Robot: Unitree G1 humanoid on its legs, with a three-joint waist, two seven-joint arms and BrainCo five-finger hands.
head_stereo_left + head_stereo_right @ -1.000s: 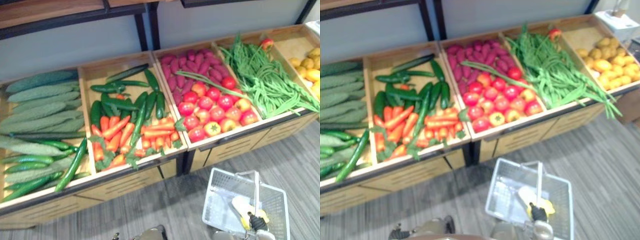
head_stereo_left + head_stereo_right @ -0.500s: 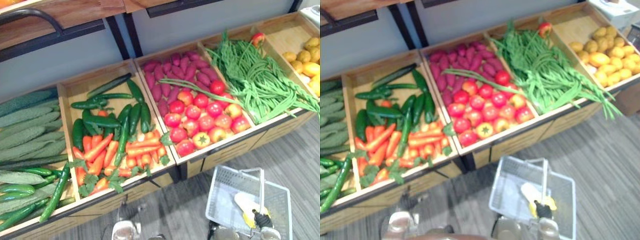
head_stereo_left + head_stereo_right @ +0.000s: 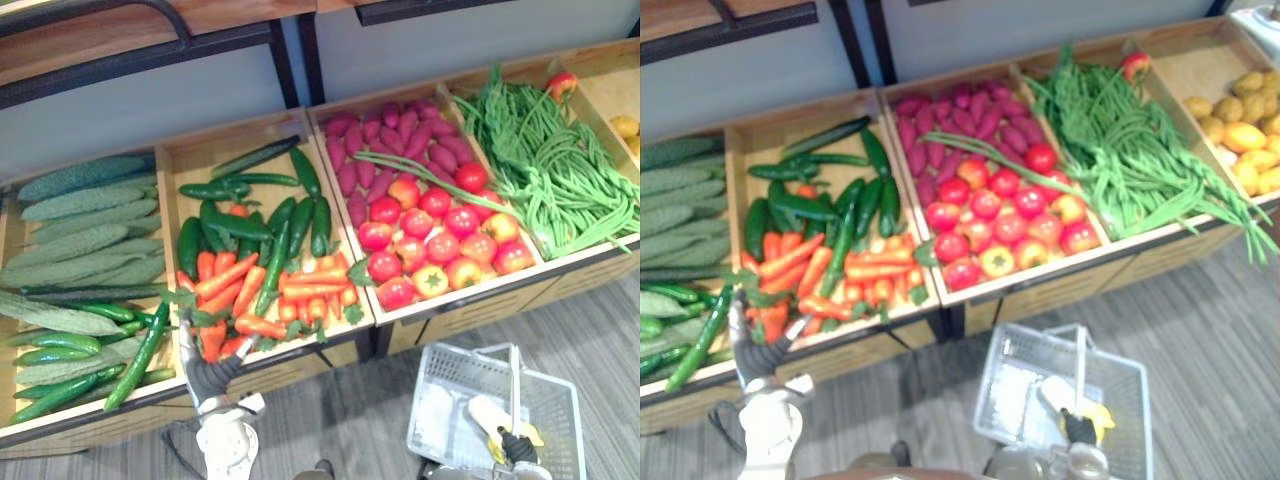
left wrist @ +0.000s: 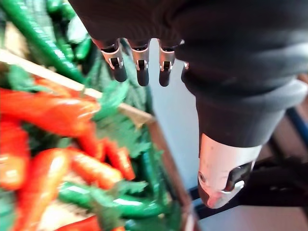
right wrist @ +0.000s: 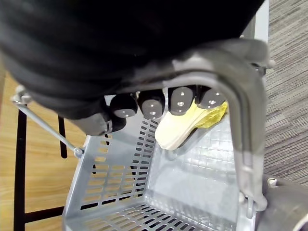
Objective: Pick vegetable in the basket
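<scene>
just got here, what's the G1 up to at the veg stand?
Its left hand hovers open at the front of the carrots, holding nothing. Its right hand is curled round the handle of the basket, which holds one pale yellow item. No other vegetable is picked yet.

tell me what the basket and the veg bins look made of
The basket looks like moulded plastic, pale grey with a slight sheen: thin walls with rows of neat slots and a gridded floor. The bins look like light wood or wood-look board, matte: flat tan panels with faint grain. Which of the two it is cannot be told.
</scene>
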